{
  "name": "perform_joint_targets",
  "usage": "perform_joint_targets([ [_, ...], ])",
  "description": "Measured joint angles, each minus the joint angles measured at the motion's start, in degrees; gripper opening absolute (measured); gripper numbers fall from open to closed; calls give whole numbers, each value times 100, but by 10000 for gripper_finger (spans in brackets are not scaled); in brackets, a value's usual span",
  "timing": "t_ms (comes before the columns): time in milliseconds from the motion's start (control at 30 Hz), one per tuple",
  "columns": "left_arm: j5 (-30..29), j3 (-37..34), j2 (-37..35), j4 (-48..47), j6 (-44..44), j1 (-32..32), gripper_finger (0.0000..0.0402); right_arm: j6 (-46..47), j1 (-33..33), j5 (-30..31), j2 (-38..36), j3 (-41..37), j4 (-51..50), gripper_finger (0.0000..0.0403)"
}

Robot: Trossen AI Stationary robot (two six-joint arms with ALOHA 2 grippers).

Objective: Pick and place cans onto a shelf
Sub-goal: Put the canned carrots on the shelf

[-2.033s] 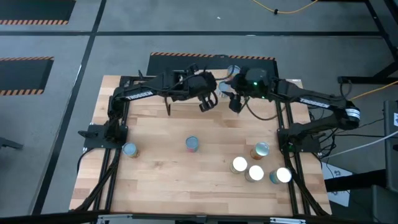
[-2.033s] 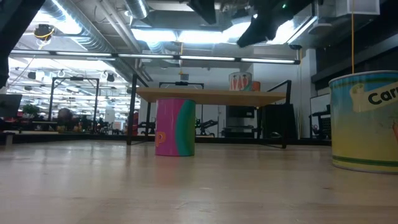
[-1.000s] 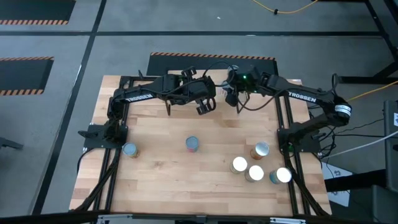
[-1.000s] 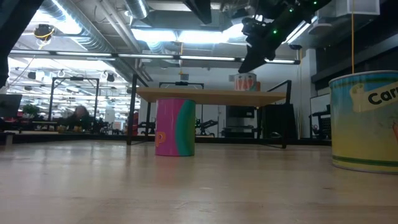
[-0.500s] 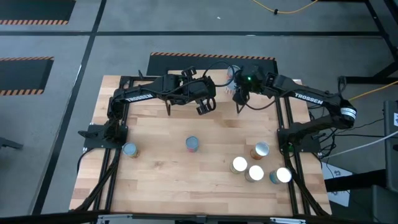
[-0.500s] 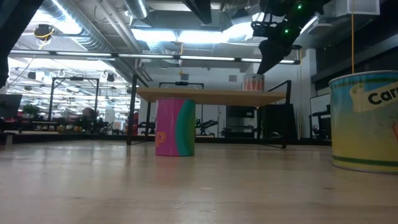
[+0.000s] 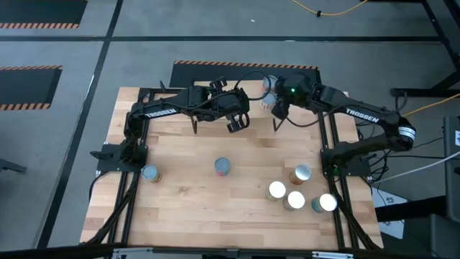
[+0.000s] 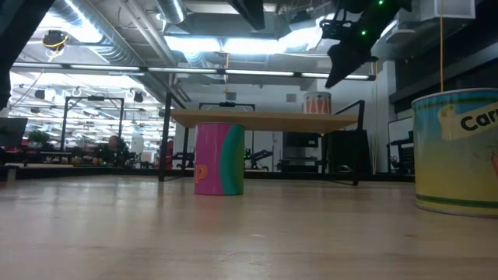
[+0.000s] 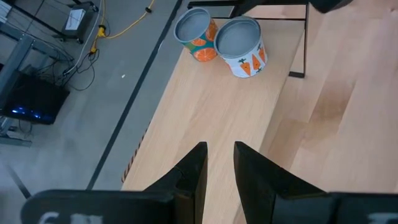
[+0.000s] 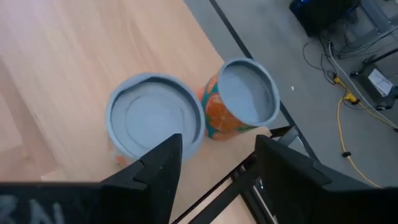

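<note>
The shelf (image 8: 264,118) stands at the table's far side. Two cans stand on their bases at its right end: a white can with a carrot label (image 9: 240,38) and an orange-labelled can (image 9: 195,27). My right gripper (image 10: 217,155) is open. It hovers over the carrot can's silver top (image 10: 155,121), up and to its right in the low view (image 8: 334,78), touching nothing. My left gripper (image 7: 237,124) waits above the shelf's middle with a narrow gap between its fingers (image 9: 221,168), empty.
Several more cans stand on the tabletop: a blue one (image 7: 149,173) at the left, a pink and green one (image 7: 223,167) in the middle, and a cluster at the near right (image 7: 295,194). One of that cluster shows large in the low view (image 8: 459,152).
My right gripper has moved toward the table's right edge and a little down, away from the carrot can. The can has shifted a little toward the right along the shelf and now stands clear of the fingers.
</note>
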Motion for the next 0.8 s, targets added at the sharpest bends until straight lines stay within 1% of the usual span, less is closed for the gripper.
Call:
perform_joint_targets([
  [100, 0, 0, 0, 1, 0, 0, 72, 2, 1, -230, -74, 0, 114, 208],
  [367, 0, -1, 0, 1, -130, 0, 72, 3, 4, -1729, -58, 0, 825, 208],
  [467, 0, -2, 0, 1, -131, 0, 72, 4, 4, -1899, 18, 0, 1139, 208],
  [567, 0, -2, 0, -1, -131, 0, 72, -1, 2, -1893, 122, 0, 1349, 208],
  [800, 0, -2, 0, 1, -133, 0, 72, -6, 2, -1896, 517, 0, 1414, 208],
])
